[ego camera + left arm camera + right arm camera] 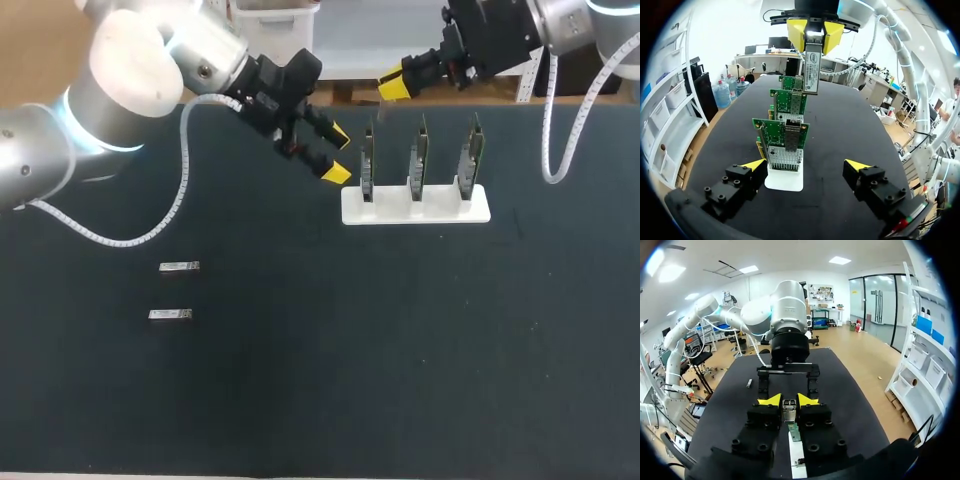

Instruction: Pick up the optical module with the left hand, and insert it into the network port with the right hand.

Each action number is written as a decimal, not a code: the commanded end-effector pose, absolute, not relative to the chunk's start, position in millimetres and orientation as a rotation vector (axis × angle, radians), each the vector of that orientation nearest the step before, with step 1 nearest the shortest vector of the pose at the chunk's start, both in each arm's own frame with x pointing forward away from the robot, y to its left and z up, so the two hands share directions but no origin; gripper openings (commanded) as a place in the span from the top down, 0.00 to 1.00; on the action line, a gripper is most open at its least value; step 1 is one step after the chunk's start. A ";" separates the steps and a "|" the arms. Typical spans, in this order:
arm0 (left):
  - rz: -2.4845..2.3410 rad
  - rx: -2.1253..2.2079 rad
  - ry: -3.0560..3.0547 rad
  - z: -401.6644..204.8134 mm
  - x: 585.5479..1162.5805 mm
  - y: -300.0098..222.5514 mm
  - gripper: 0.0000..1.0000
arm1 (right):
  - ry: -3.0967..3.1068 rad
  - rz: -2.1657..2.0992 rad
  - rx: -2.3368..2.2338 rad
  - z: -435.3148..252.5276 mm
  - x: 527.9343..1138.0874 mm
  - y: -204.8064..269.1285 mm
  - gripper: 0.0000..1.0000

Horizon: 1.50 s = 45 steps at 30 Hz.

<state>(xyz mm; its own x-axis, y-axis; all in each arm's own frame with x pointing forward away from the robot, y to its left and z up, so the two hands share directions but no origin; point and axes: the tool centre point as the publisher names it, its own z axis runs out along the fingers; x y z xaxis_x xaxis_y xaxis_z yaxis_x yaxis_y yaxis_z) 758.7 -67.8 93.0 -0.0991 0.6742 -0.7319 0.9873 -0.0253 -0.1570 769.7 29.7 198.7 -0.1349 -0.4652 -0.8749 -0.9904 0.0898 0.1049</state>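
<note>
1. Yellow-tipped fingers of the right gripper [788,400] are closed on the optical module [811,67]. It is gripped at one end and protrudes from the tips toward the row of cards.
2. The left gripper [337,153] is held wide and empty, just beside the white stand [415,212] and aimed along its row.
3. Pickup and handover are therefore judged to be done, since the module is lodged in the right gripper and not in the left.
4. Insertion is judged to be the part that is left. Three green network cards [421,155] are stood upright in the stand. The module is seen apart from them, higher up than the row, and no port has been entered.
5. Two further modules [179,266] are seen lying flat on the dark table [400,360], well apart from the stand.
6. A pale label with dark print is carried on the module's face in the left wrist view, but its wording is too small to be given reliably. No other writing can be made out on the cards or the stand.
</note>
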 end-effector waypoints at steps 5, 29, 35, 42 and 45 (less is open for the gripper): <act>-0.936 1.739 1.814 93.2 759.5 -68.7 0.00 | 1.691 0.976 -1.447 198.8 768.4 30.4 1.00; -0.911 1.760 1.820 90.4 753.6 -66.6 0.00 | 1.691 0.974 -1.448 199.0 766.0 31.2 1.00; -0.911 1.760 1.820 90.4 753.6 -66.6 0.00 | 1.677 0.969 -1.465 201.1 767.1 33.3 1.00; -0.911 1.760 1.820 90.4 753.6 -66.6 0.00 | 1.663 0.963 -1.514 199.9 770.8 40.5 1.00; -0.911 1.760 1.820 90.4 753.6 -66.6 0.00 | 1.661 0.962 -1.529 197.6 772.7 42.8 1.00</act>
<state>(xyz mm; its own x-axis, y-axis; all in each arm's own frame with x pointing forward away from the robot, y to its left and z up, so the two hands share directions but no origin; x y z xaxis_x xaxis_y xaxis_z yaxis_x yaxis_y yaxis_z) 754.7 -66.7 90.3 -0.0865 0.6916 -0.7171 0.9878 -0.0339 -0.1519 766.1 38.9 198.7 -0.0850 -0.4944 -0.8651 -0.9964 0.0484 0.0703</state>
